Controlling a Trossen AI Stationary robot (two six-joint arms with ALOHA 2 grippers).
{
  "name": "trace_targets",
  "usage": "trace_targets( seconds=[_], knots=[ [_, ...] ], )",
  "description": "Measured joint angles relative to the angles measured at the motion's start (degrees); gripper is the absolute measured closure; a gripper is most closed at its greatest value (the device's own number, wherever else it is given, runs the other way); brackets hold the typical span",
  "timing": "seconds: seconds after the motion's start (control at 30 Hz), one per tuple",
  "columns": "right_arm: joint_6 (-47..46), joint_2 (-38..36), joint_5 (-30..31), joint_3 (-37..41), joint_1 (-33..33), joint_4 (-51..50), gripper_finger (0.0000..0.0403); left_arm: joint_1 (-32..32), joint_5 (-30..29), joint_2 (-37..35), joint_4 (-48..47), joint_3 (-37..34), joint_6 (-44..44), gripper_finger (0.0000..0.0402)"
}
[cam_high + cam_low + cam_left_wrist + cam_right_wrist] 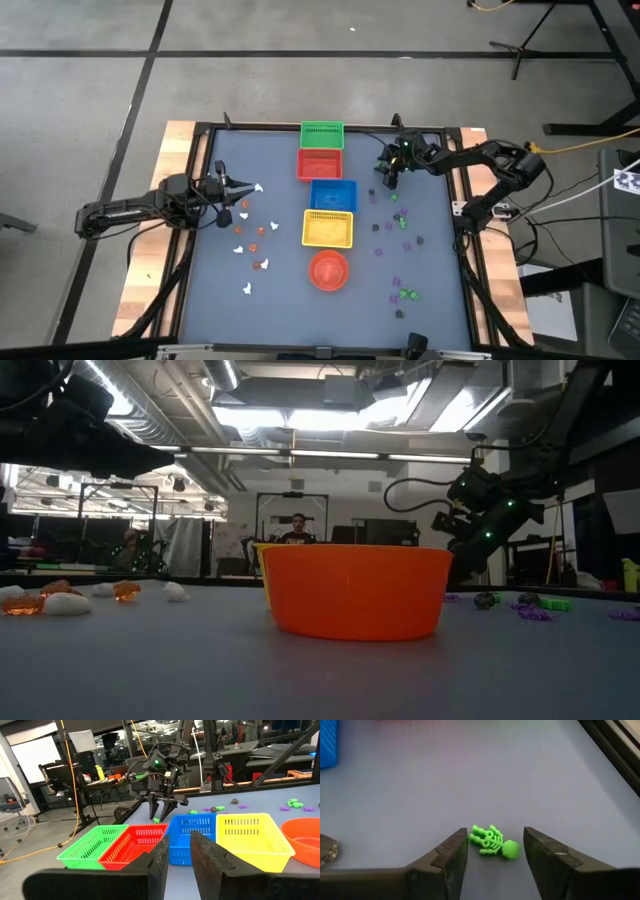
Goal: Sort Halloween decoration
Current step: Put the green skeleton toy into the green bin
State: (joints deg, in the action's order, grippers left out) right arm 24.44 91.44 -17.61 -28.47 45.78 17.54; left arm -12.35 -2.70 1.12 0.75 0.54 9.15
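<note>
Between the wide-apart fingers of the right gripper (492, 852) lies a tiny green plastic skeleton (492, 842), flat on the grey table (470, 780), not yet held. Far across, the left gripper (238, 190) waits, fingers nearly together, holding nothing.

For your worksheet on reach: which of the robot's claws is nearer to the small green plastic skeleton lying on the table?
Right. The right claw brackets the small green plastic skeleton, fingers open either side. The left claw hangs across the table, beyond the baskets.
</note>
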Motion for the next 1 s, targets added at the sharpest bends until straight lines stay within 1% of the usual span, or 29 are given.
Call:
trace_targets(
  seconds=[0.17,0.3,0.7,1.0],
  knots=[
    [0.7,0.0,0.0,0.0,0.0,0.1,0.0258,0.0,0.0,0.0,0.0,0.0,0.0,0.0337],
    [1.4,-0.1,0.1,0.0,0.0,0.0,0.0283,0.0,0.0,0.0,0.0,0.0,0.0,0.0337],
    [1.9,0.0,1.8,0.0,0.0,-0.2,0.0334,0.0,0.0,0.0,0.0,0.0,0.0,0.0337],
    [3.4,0.0,1.7,0.0,0.0,-0.2,0.0372,0.0,0.0,0.0,0.0,0.0,0.0,0.0337]
  ],
)
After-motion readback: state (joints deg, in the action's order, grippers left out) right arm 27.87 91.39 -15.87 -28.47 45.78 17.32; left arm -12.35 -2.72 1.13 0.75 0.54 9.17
